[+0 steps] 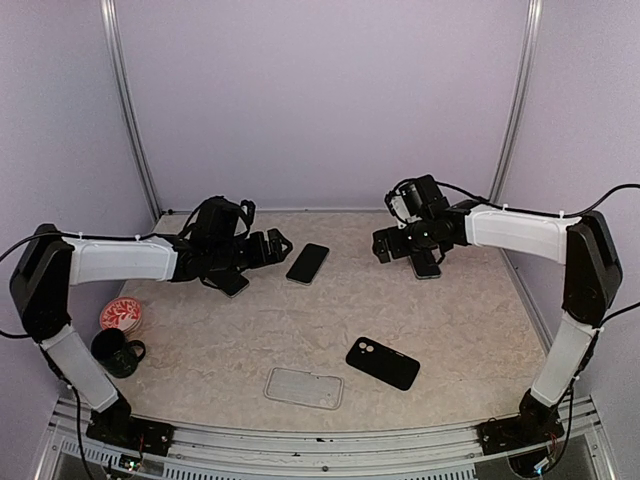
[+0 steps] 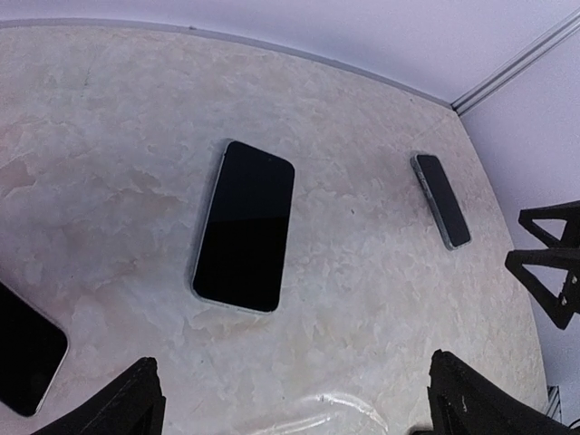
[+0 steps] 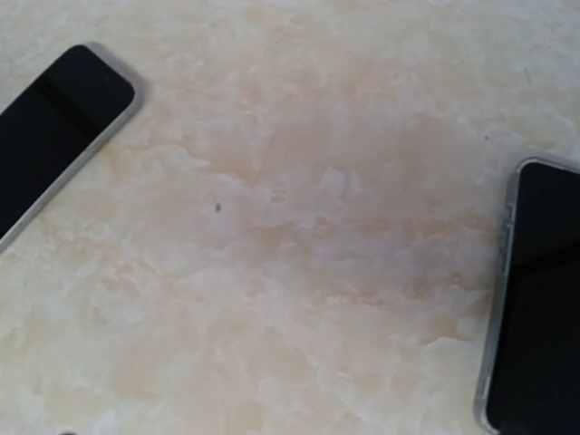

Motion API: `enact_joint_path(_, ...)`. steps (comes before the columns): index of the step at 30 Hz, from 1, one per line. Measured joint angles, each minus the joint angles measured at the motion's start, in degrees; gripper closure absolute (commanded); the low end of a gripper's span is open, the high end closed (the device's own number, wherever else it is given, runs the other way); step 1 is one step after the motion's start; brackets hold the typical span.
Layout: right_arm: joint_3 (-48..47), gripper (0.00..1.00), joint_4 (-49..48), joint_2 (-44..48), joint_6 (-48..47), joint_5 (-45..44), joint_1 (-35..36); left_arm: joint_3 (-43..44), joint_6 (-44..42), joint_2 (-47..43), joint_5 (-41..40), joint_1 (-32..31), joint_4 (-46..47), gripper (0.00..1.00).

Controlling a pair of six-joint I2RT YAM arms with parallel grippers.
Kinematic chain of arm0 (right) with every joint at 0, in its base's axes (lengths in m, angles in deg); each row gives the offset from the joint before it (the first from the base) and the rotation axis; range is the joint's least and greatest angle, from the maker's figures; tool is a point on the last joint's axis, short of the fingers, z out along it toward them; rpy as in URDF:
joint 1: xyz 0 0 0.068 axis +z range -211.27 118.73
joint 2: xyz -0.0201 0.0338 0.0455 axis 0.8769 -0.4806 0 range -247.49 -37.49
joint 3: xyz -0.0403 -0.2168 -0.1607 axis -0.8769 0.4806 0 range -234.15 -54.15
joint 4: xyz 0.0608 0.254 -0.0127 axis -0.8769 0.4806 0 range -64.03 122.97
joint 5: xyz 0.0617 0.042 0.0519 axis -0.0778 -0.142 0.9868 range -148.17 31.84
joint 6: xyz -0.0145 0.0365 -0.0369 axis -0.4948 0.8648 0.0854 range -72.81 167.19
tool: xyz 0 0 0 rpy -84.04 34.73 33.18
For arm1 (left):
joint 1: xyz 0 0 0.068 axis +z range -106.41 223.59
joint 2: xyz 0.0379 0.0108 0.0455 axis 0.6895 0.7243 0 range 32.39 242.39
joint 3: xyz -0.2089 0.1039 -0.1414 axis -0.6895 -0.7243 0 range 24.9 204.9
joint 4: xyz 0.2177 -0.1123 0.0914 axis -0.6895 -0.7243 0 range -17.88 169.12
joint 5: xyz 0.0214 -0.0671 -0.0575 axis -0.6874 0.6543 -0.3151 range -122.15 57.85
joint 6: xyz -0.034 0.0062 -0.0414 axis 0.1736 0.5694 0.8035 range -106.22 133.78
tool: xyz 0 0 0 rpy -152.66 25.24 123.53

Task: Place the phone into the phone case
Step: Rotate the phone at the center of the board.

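Observation:
A dark-screened phone (image 1: 308,263) (image 2: 243,227) lies face up at the back middle of the table, just ahead of my left gripper (image 1: 268,248) (image 2: 304,399). That gripper is open, and bare table shows between its fingertips (image 2: 127,406). A clear phone case (image 1: 304,388) lies flat near the front edge. My right gripper (image 1: 405,245) hovers open and empty over the back right. Its fingers are outside the right wrist view, which shows one phone (image 3: 54,127) at the left edge and another phone (image 3: 535,299) at the right.
A second phone (image 1: 230,283) (image 2: 23,353) lies under the left arm. A third phone (image 1: 428,265) (image 2: 441,199) lies below the right gripper. A black case (image 1: 383,363) with a camera cut-out lies front right. A red coaster (image 1: 121,316) and a black mug (image 1: 118,352) sit at the left edge.

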Motion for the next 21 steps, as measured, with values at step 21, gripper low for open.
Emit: enact_joint_path(21,2.1,0.01,-0.9,0.8,1.8,0.5,1.3,24.1,-3.0,26.9,4.9,3.5,-2.6,0.01)
